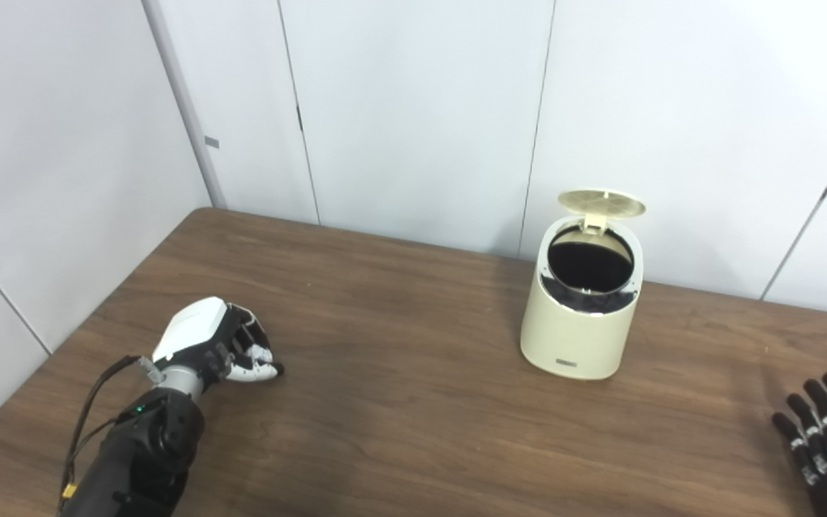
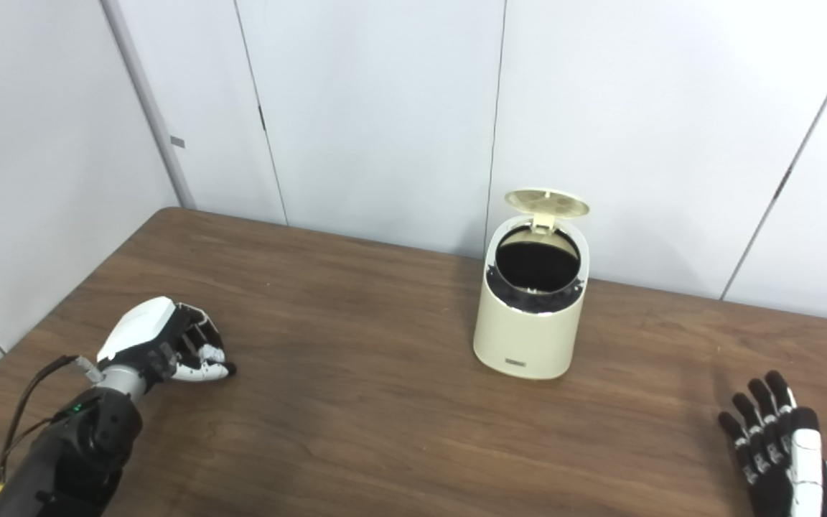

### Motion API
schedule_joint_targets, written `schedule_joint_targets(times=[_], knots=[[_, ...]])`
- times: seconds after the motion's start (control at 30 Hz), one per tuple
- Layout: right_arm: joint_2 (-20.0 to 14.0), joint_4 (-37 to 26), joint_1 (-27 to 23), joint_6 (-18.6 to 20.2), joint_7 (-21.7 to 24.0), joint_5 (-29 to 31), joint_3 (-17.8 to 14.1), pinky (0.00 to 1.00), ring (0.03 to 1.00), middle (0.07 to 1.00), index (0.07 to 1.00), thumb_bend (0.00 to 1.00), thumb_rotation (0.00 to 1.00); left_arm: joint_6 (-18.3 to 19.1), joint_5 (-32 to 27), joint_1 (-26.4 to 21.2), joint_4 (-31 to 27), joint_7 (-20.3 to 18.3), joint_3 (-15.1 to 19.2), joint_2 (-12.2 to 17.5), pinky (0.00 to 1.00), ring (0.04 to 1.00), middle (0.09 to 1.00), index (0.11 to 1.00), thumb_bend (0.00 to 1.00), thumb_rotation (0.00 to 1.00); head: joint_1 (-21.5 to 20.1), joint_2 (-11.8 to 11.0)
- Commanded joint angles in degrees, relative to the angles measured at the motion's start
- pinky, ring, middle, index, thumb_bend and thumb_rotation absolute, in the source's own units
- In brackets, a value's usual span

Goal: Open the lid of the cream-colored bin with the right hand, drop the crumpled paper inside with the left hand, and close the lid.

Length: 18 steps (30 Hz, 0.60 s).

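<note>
Bin (image 1: 580, 316) stands upright on the surface (image 1: 399, 402), right of centre, near the back edge and the white wall panels (image 1: 413, 108). Lid (image 1: 601, 204) is up, hinged at the rear rim and tilted back; the round opening shows a dark interior. Small label low on the bin's front face.

Left robot hand (image 1: 221, 346) rests on the surface at the left side, well apart from the bin. Fingers (image 1: 259, 362) are curled in toward the palm, tips pointing right. No paper can be made out inside the curl or anywhere on the surface; whether the hand grips anything cannot be told from either view. Dark forearm with cables runs down to the bottom edge.

Right robot hand (image 2: 779, 441) sits at the lower right corner, low over the surface, fingers spread and extended, holding nothing. It is well apart from the bin, not touching the lid.

Dark contents of the bin cannot be resolved.
</note>
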Motion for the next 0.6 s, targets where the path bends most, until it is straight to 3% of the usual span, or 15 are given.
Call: schedule_joint_targets(times=[0.0,0.57], knots=[[-0.3,-0.9,-0.9,-1.2,0.8,1.3,-0.5,0.94,0.966,0.982,1.0,0.49,0.94,0.4,0.4,-1.7,-0.7,0.2,-0.3,1.3,0.33,0.436,0.533,0.477,0.47,0.0,0.1,0.1],[0.5,-1.8,-0.9,0.1,0.2,1.4,0.0,0.98,0.977,0.991,1.0,0.48,0.94,0.0,-1.0,-1.1,-7.2,0.1,-0.4,0.8,0.29,0.413,0.517,0.501,0.47,0.0,-1.1,-0.1]])
